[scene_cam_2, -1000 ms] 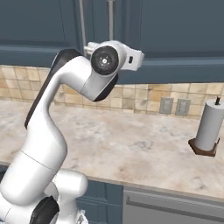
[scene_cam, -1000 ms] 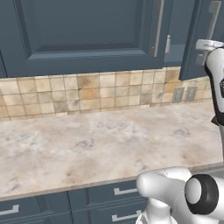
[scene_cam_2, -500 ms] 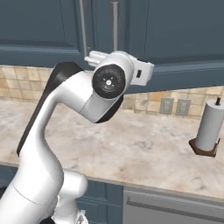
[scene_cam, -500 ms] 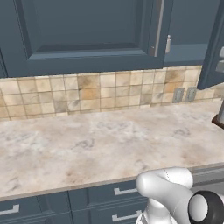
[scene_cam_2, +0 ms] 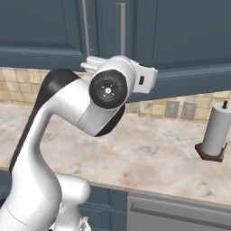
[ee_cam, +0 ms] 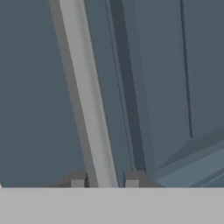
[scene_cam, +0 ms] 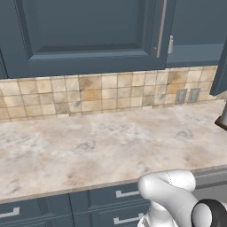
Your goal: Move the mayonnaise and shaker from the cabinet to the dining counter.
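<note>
Where the hand view looks along your gripper (ee_cam: 104,183), its two dark fingertips (ee_cam: 77,182) stand at the bottom centre, closed on either side of the silver bar handle (ee_cam: 87,96), which runs from the upper left down between them. To the right of the bar lies the panelled door of the cabinet (ee_cam: 175,74). In the right base view, your arm (scene_cam_2: 67,117) rises from the lower left to the handle (scene_cam_2: 121,27) at top centre; a paper towel roll (scene_cam_2: 216,131) stands at right on the counter (scene_cam_2: 135,158).
</note>
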You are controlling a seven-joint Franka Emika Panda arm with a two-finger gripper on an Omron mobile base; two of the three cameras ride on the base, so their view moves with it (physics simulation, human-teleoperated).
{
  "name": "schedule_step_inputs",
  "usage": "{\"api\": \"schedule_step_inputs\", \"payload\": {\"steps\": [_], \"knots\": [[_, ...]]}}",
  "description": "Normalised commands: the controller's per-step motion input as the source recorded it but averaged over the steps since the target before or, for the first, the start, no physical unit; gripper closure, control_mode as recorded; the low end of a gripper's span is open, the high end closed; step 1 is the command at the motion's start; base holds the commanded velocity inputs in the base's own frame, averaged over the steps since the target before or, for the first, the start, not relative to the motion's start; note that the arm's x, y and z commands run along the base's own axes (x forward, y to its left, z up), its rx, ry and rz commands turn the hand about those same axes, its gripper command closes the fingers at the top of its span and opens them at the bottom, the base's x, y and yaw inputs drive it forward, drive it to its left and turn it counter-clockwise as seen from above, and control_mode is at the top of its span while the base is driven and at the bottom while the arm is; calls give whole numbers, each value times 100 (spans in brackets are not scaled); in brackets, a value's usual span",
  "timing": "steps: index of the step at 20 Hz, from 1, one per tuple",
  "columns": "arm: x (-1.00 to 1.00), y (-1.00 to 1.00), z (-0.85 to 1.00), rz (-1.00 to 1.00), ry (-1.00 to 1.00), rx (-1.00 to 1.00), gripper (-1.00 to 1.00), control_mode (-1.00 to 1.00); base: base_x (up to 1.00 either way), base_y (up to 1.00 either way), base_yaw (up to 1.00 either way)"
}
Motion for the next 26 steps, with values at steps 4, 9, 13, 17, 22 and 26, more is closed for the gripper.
{"api": "schedule_step_inputs", "payload": {"steps": [4, 9, 13, 17, 22, 26], "knots": [[0, 0, -7, 0, 2, 0, -100, -100, 0, 0, 0], [-17, -13, -2, 0, 0, 0, -100, -100, 0, 0, 0], [-32, -32, 0, 0, 0, 0, -100, -100, 0, 0, 0], [-63, -31, 2, 0, 0, 0, -100, -100, 0, 0, 0], [-72, -2, 9, -10, 1, 0, -100, -100, 0, 0, 0], [-44, 57, 9, -17, 7, -7, -100, -100, 0, 0, 0]]}}
